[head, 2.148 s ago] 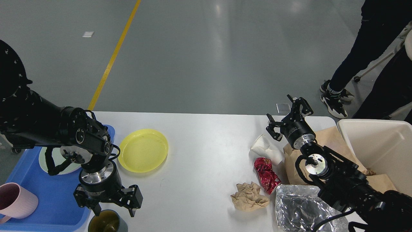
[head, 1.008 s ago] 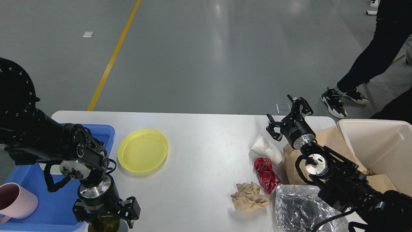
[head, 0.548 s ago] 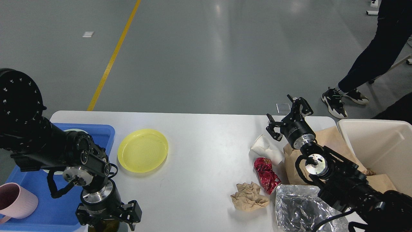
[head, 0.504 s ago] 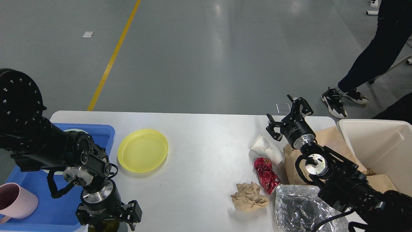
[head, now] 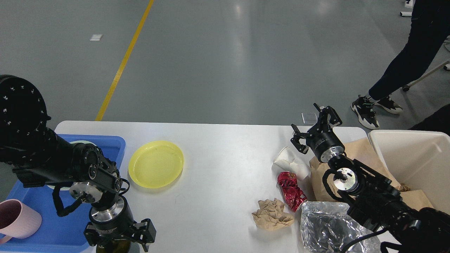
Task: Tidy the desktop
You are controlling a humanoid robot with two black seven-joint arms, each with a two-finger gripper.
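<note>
The white desktop (head: 225,154) fills the lower view. My left gripper (head: 119,237) is at the near left edge, open, with its fingers on either side of a dark olive cup (head: 111,248) that is mostly hidden under it. My right gripper (head: 315,125) is open and empty, raised near the far right edge above a crumpled white paper cup (head: 290,162). A yellow plate (head: 155,164) lies left of centre. A red foil wrapper (head: 291,191), crumpled brown paper (head: 272,214) and a silver foil bag (head: 327,228) lie at the right.
A blue tray (head: 52,228) at the left holds a pink mug (head: 15,219) and a pale plate (head: 81,143). A cream bin (head: 415,161) stands at the right with a brown paper bag (head: 355,151) beside it. A person's legs (head: 397,70) stand beyond the table.
My left gripper has moved down and toward me over the dark olive cup, still open. The right arm has not moved. The person behind the table has shifted.
</note>
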